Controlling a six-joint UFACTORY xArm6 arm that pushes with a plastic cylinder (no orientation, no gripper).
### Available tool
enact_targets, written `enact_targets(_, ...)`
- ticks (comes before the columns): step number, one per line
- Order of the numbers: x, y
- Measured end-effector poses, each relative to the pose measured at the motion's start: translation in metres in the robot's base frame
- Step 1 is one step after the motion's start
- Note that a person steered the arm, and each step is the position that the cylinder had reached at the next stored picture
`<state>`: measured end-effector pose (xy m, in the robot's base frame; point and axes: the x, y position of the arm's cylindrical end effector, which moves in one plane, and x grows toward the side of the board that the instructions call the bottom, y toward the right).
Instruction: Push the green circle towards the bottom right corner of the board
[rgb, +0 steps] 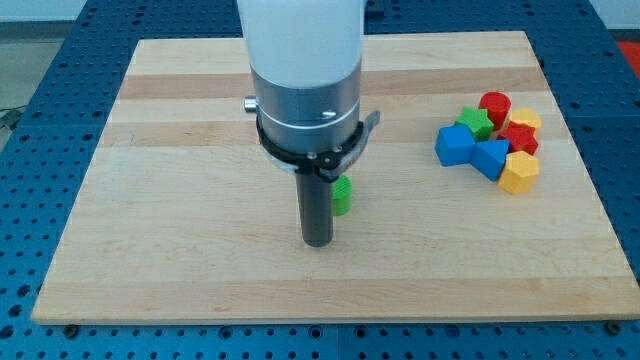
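The green circle (342, 195) lies near the middle of the wooden board (180, 260), mostly hidden behind my rod; only its right side shows. My tip (317, 241) rests on the board just left of and slightly below the green circle, close to it or touching it; I cannot tell which. The arm's white and grey body hangs above and hides the board behind it.
A cluster of blocks lies at the board's right: a blue cube (454, 146), a blue triangle-like block (491, 158), a green star (475, 122), a red cylinder (494, 105), a red block (519, 139), and yellow blocks (518, 173) (526, 121).
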<state>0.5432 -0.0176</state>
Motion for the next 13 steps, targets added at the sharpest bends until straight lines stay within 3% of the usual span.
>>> enact_targets(2,-0.007,-0.019)
enact_targets(3,-0.077,-0.045)
enact_targets(4,-0.125,-0.016)
enact_targets(5,-0.125,0.031)
enact_targets(6,-0.125,0.031)
enact_targets(8,-0.068,0.006)
enact_targets(9,-0.067,0.006)
enact_targets(10,-0.039,0.006)
enact_targets(13,-0.018,0.011)
